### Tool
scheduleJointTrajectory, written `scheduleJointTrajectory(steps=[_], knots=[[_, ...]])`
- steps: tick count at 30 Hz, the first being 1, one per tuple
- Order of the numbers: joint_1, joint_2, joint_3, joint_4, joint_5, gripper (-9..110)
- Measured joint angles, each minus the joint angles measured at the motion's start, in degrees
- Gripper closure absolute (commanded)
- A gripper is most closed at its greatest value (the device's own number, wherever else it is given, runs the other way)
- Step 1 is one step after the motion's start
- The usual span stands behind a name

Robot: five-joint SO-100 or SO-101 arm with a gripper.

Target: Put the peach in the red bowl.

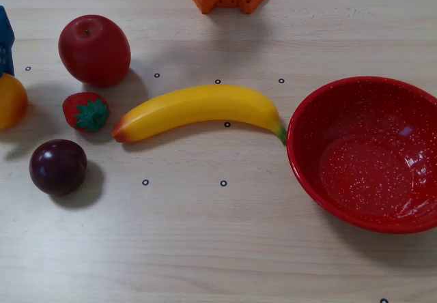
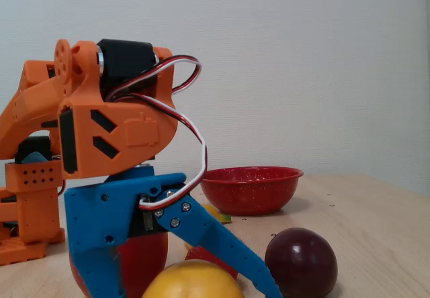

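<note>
The place looked like a robotics lab or hobby test bench rather than a home kitchen. A pale wood-grain table [image 1: 218,248] carried small printed ring markers [image 1: 145,182] set out in a grid, as for placing things at known spots. The fruit was plastic toy fruit, such as a glossy banana [image 1: 198,108]. An orange 3D-printed arm [image 2: 101,123] with bare servo wires [image 2: 195,143] stood at the far edge, before a plain white wall [image 2: 302,63].
</note>
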Motion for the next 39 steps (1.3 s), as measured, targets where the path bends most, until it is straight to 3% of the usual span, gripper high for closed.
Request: scheduleJointTrajectory(steps=[5,8,9,10,17,25,33,39], knots=[[0.09,-1.41,0.00,-0.97,0.00,53],[0.09,-1.41,-0.09,-0.97,0.00,81],[0.09,-1.32,-0.18,-1.05,0.26,97],[0.09,-1.05,-0.62,-1.76,0.35,101],[0.35,-1.14,-2.99,-0.35,-0.09,101],[3.60,4.04,-2.90,4.13,-12.83,101],[20.04,34.19,4.66,7.12,-27.86,101],[38.14,51.33,15.29,10.28,-39.29,101]])
